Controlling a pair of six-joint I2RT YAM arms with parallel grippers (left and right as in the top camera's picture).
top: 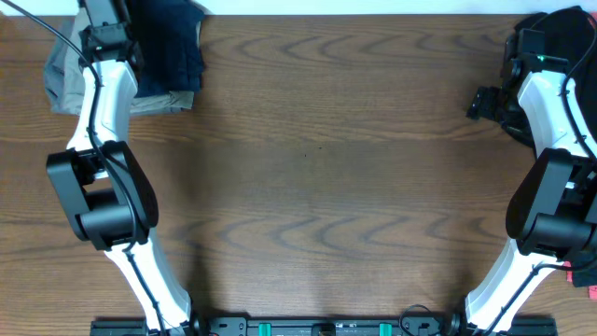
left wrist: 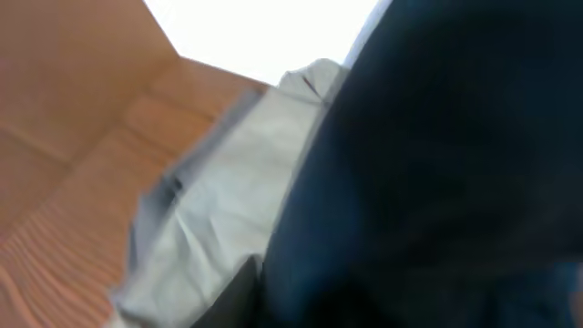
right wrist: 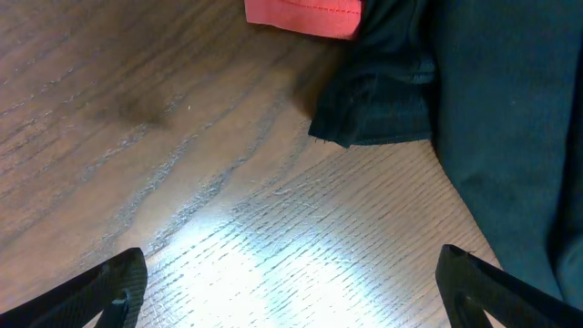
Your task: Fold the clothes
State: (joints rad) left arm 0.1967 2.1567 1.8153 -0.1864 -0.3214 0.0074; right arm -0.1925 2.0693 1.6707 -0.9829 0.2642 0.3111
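Widely spread, right gripper (right wrist: 291, 296) beside black garment (right wrist: 510, 137)

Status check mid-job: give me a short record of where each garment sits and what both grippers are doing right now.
navy garment: far-left corner of the table, lying on top of the khaki garment
black garment: far-right edge, bunched
coral-red garment: beside the black garment, only an edge in view
left gripper: over the navy/khaki stack; wrist view too blurred to tell whether it is open or shut
right gripper: open, empty, over bare wood just short of the black garment
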